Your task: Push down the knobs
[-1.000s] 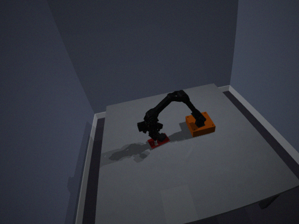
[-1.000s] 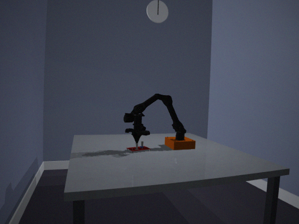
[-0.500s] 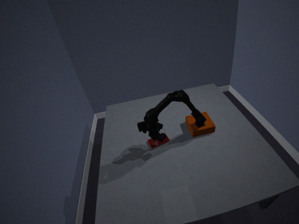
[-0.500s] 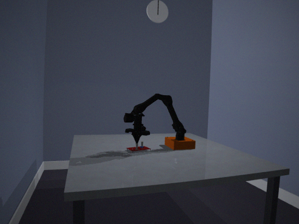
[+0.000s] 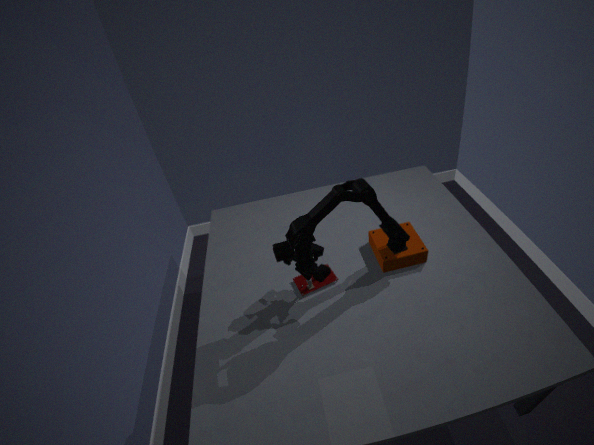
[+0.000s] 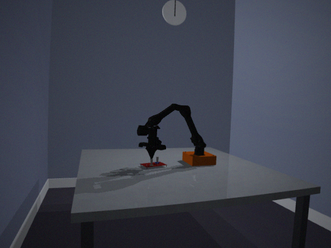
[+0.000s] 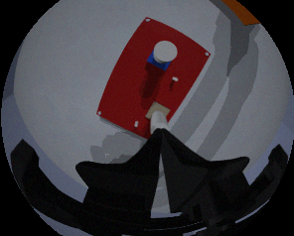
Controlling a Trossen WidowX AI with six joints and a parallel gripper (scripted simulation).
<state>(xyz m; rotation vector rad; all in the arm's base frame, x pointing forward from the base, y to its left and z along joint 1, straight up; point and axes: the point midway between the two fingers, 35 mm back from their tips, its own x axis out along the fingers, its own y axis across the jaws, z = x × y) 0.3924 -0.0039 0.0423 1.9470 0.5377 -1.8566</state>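
Observation:
The red circuit board stands on short legs on the table. A pale round knob stands upright over the blue potentiometer. A second pale knob stands over the beige potentiometer. My gripper is shut, pointing down, with its fingertips at the top of this second knob and nothing seen between them. The tips hide part of the knob top; I cannot tell whether they touch it. How far down either knob sits is too small to tell.
The orange base block carries the arm, on the right of the board in the top and exterior views. Two small pale posts stand on the board. Arm shadows fall across the table.

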